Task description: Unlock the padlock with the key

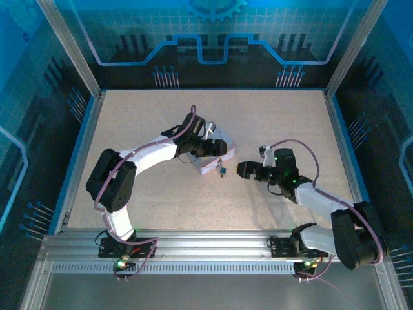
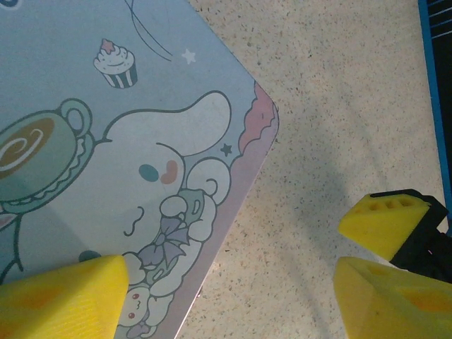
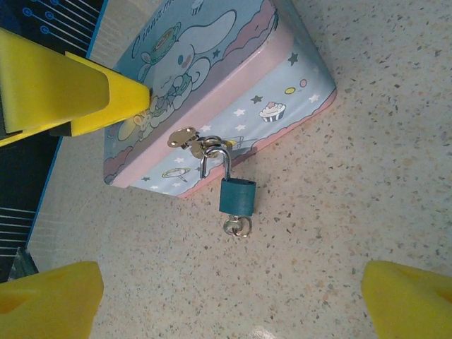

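The padlock (image 3: 236,195) is hanging from the gold latch (image 3: 185,138) of the cartoon tin box (image 3: 282,92) and lying on the worktop (image 3: 367,176), with the key (image 3: 237,227) sitting at its lower end. The right gripper (image 3: 229,286) is hovering just in front of it, its jaws standing wide apart around nothing. The left gripper (image 2: 229,282) is hanging over the box's corner, its jaws also apart.
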`<state>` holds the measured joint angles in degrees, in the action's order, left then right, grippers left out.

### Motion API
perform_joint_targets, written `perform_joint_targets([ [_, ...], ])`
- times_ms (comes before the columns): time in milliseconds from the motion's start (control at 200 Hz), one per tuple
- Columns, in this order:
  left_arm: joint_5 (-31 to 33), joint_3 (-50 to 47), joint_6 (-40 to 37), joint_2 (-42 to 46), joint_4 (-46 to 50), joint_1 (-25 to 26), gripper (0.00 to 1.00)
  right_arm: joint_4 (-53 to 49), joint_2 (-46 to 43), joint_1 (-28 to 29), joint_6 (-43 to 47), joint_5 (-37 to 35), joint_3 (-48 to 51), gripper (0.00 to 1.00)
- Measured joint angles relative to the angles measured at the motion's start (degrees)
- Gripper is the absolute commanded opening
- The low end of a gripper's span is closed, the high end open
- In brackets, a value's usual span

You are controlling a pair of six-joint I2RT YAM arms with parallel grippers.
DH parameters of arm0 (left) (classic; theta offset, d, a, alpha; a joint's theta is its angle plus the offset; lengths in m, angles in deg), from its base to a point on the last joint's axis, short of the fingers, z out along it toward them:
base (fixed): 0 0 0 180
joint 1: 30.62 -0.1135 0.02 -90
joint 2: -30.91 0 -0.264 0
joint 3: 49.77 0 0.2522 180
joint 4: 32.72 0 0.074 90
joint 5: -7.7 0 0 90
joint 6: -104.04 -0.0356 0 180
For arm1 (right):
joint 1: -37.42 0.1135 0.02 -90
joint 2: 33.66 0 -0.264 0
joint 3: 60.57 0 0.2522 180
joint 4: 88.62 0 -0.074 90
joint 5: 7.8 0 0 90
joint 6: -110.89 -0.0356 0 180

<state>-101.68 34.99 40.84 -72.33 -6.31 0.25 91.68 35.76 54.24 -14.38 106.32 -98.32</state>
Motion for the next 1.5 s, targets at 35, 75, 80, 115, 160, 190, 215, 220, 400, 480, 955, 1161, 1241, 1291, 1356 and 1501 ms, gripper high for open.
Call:
perform_joint_targets([
  [35,0.0,0.0,0.0,0.0,0.0,0.0,0.78,0.1,0.3,0.0,0.0,0.3,0.0,0.92],
  [75,0.0,0.0,0.0,0.0,0.0,0.0,0.78,0.2,0.8,0.0,0.0,0.6,-0.1,0.91],
  [80,0.0,0.0,0.0,0.0,0.0,0.0,0.78,0.2,0.8,0.0,0.0,0.6,-0.1,0.91],
  [115,0.0,0.0,0.0,0.0,0.0,0.0,0.78,0.3,1.4,0.0,-0.1,1.0,-0.2,0.9],
  [160,0.0,0.0,0.0,0.0,0.0,0.0,0.78,0.7,2.1,0.0,-0.1,1.5,-0.3,0.88],
  [190,0.0,0.0,0.0,0.0,0.0,0.0,0.78,1.2,2.7,0.0,-0.2,1.9,-0.4,0.87],
  [215,0.0,0.0,0.0,0.0,0.0,0.0,0.78,1.7,3.2,0.0,-0.3,2.3,-0.6,0.86],
  [220,0.0,0.0,0.0,0.0,0.0,0.0,0.78,1.9,3.4,0.0,-0.4,2.4,-0.6,0.86],
  [400,0.0,0.0,0.0,0.0,0.0,0.0,0.78,7.6,7.5,0.0,-2.3,4.7,-1.2,0.79],
  [480,0.0,0.0,0.0,0.0,0.0,0.0,0.78,10.7,10.0,0.1,-3.2,5.8,-1.4,0.76],
  [955,0.0,0.0,0.0,0.0,0.0,0.0,0.78,20.7,24.3,2.8,-5.1,9.0,-7.1,0.66],
  [1161,0.0,0.0,0.2,0.0,0.0,0.0,0.77,21.3,28.4,3.8,-5.0,9.6,-9.8,0.63],
  [1241,0.0,-0.1,0.2,0.0,-0.1,0.0,0.77,21.5,29.3,4.2,-4.8,9.6,-10.4,0.62],
  [1291,0.0,-0.1,0.2,0.0,-0.1,0.0,0.77,21.6,29.9,4.4,-4.8,9.8,-10.8,0.62],
  [1356,0.0,-0.2,0.2,0.0,-0.3,0.0,0.77,21.6,30.8,4.7,-4.7,9.9,-11.2,0.61],
  [1501,0.0,-0.3,0.2,0.0,-0.5,0.0,0.77,22.1,32.4,4.9,-4.8,10.3,-11.4,0.6],
])
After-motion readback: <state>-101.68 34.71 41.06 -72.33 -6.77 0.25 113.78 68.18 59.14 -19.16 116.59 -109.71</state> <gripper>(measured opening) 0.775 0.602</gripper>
